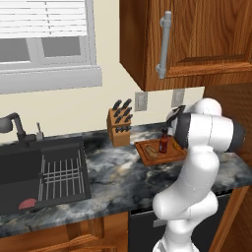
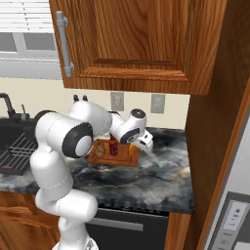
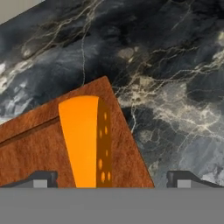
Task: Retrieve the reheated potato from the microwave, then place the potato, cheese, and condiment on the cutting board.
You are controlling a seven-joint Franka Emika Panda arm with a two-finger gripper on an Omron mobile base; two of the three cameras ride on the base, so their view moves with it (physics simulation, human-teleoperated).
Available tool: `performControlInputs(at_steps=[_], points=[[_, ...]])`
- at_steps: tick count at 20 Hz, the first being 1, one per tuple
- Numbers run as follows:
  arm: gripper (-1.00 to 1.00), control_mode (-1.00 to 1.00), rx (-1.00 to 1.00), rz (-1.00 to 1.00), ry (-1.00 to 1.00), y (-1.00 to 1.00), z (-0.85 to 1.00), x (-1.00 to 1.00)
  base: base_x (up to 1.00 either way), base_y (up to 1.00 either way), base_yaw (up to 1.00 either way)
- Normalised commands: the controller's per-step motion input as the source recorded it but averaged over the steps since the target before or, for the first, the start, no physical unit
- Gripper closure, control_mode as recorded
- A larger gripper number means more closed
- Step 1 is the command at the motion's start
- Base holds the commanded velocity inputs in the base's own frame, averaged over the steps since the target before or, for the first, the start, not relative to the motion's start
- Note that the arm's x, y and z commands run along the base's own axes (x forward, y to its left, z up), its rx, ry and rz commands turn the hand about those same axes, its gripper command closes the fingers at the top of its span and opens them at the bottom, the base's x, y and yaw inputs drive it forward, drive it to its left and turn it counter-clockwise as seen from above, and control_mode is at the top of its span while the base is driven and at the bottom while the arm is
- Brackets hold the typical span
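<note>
end effector (image 3: 112, 178) open | cheese (image 3: 85, 140) btwn tips, on cutting board (image 3: 30, 153)

I see even, soft rendered light in all three views, with no glare. On the dark marbled stone counter (image 1: 118, 177) only faint shadows show, one beside the flat reddish-brown wooden cutting board (image 3: 35, 153) along its right edge. The bright orange-yellow cheese wedge (image 3: 83, 140) has a lit top and a darker holed side. The pictures look coarse and slightly soft; I find small things hard to resolve.
</note>
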Motion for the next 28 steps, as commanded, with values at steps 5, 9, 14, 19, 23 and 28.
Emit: performControlInputs(at_steps=[5,9,14,19,23,28], points=[[-1.0,-1.0,0.05,-0.03,0.0,0.0,0.05,-0.47,0.0,0.0,0.0],[-1.0,-1.0,0.06,-0.01,-0.02,0.0,0.07,-0.56,0.0,0.0,0.0],[-1.0,-1.0,0.02,0.0,-0.1,0.03,0.22,-0.55,0.0,0.0,0.0],[-1.0,-1.0,0.0,0.0,-0.13,0.08,0.29,-0.6,0.0,0.0,0.0],[-1.0,-1.0,-0.08,0.0,-0.14,0.16,0.3,-0.61,0.0,0.0,0.0],[-1.0,-1.0,-0.09,0.0,-0.13,0.21,0.27,-0.6,0.0,0.0,0.0]])
